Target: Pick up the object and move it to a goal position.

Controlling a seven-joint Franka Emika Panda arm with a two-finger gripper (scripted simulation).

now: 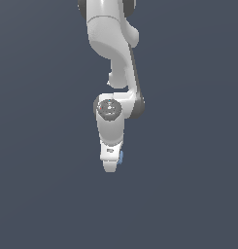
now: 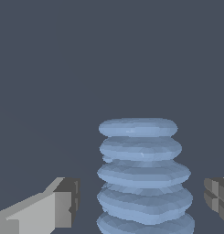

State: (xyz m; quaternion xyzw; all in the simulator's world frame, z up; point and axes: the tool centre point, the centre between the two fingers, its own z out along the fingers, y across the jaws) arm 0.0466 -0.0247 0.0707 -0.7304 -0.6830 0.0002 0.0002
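Note:
The object (image 2: 141, 173) is a small light-blue ribbed cylinder with thread-like ridges. In the wrist view it stands between my two fingers, with a narrow gap to the finger (image 2: 63, 205) on one side and to the other finger (image 2: 216, 194). My gripper (image 2: 141, 196) is open around it, touching it on neither side. In the exterior view the white gripper (image 1: 110, 165) points down from the arm, and only a sliver of the object (image 1: 121, 156) shows at its side on the exterior view's right.
The white arm (image 1: 110, 58) comes down from the top of the exterior view. A plain dark grey-blue surface (image 1: 42, 194) fills the rest of both views.

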